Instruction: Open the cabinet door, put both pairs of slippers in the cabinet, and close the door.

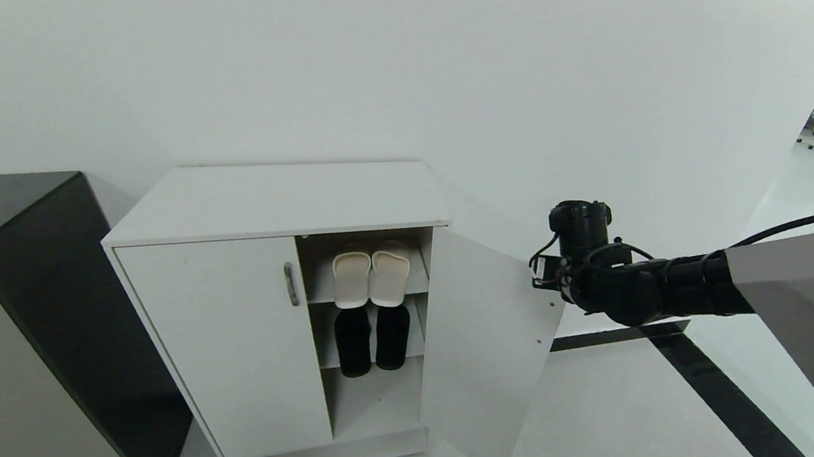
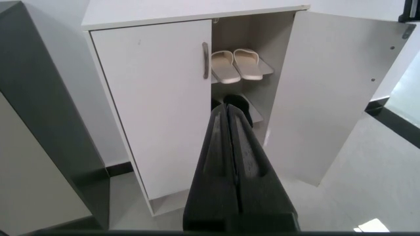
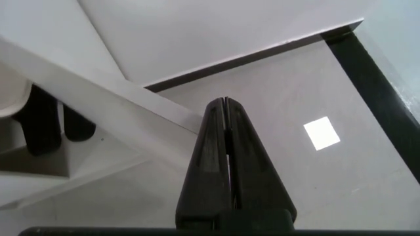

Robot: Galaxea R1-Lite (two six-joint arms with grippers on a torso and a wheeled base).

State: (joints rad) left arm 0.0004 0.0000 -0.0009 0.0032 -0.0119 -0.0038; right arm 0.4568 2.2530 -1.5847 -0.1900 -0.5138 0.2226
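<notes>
The white pair of slippers (image 1: 370, 277) sits side by side on the upper shelf of the white cabinet (image 1: 283, 198), toes pointing inward, and the black pair of slippers (image 1: 371, 338) lies on the shelf just below. Both pairs are in the right-hand compartment. The right door (image 1: 485, 348) is swung wide open, while the left door (image 1: 217, 337) is shut, its metal handle (image 1: 291, 284) beside the opening. The right gripper (image 3: 225, 101) has its fingers pressed together with nothing between them. It hovers just beside the outer top edge of the open door, well apart from the slippers; whether it touches the door cannot be told. The left gripper (image 2: 228, 108), likewise closed and empty, faces the cabinet front, apart from it, in line with the black pair. A dark cabinet (image 1: 38, 260) stands to the left.
</notes>
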